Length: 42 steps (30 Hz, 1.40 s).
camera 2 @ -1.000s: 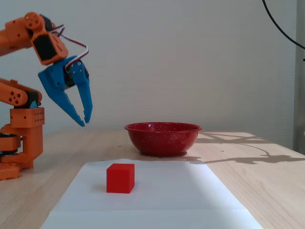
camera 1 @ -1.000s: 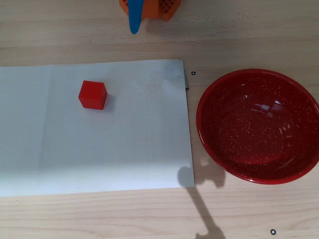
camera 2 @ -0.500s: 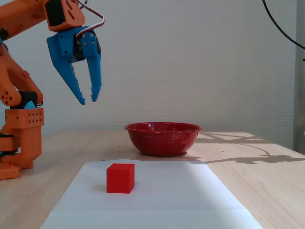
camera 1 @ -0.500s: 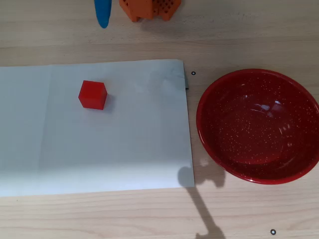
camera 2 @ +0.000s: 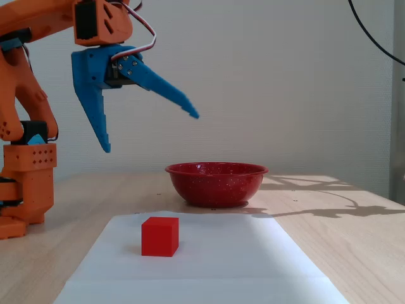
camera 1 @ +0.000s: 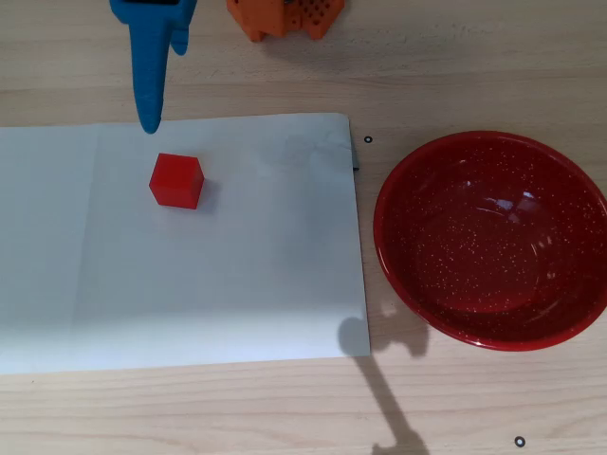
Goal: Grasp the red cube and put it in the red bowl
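The red cube (camera 1: 176,180) sits on a white paper sheet (camera 1: 237,284), left of the red bowl (camera 1: 408,284) in the overhead view. In the fixed view the cube (camera 2: 159,236) is in front and the empty bowl (camera 2: 216,183) stands behind it. My blue gripper (camera 2: 150,132) hangs high above the table, open wide and holding nothing. One finger (camera 2: 101,126) points down and the other (camera 2: 171,95) sticks out to the right. From overhead the gripper (camera 1: 161,85) reaches in from the top edge, its tip just above the cube in the picture.
The arm's orange base (camera 2: 28,190) stands at the left of the fixed view and at the top edge overhead (camera 1: 285,14). The sheet lies on a wooden table (camera 1: 285,408). A thin shadow crosses the wood below the bowl.
The gripper has opened from nearly shut to wide open. From overhead it has come further in from the top edge toward the cube. Cube and bowl have not moved.
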### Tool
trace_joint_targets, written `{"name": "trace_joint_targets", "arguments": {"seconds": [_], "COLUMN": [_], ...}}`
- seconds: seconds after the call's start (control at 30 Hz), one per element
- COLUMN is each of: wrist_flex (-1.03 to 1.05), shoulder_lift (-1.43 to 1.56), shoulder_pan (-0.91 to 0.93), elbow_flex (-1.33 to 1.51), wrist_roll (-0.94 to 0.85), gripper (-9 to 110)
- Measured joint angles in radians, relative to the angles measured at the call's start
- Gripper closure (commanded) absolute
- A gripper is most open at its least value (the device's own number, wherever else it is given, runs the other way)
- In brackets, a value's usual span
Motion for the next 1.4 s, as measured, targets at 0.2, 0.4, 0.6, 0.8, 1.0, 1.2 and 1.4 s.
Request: {"name": "trace_joint_targets", "arguments": {"seconds": [0.2,0.4,0.6,0.8,1.0,1.2,1.4], "wrist_flex": [-0.137,-0.244,-0.316,-0.390,-0.449,-0.517,-0.580], "shoulder_lift": [-0.023,-0.067,-0.172,-0.213,-0.281,-0.333,-0.342], "shoulder_pan": [-0.012,-0.037,-0.034,-0.032,-0.034,-0.034,-0.032], "elbow_flex": [0.132,0.196,0.196,0.196,0.196,0.259,0.291], "wrist_roll": [0.009,0.020,0.020,0.020,0.020,0.020,0.020], "gripper": [28,27,27,27,27,27,27]}}
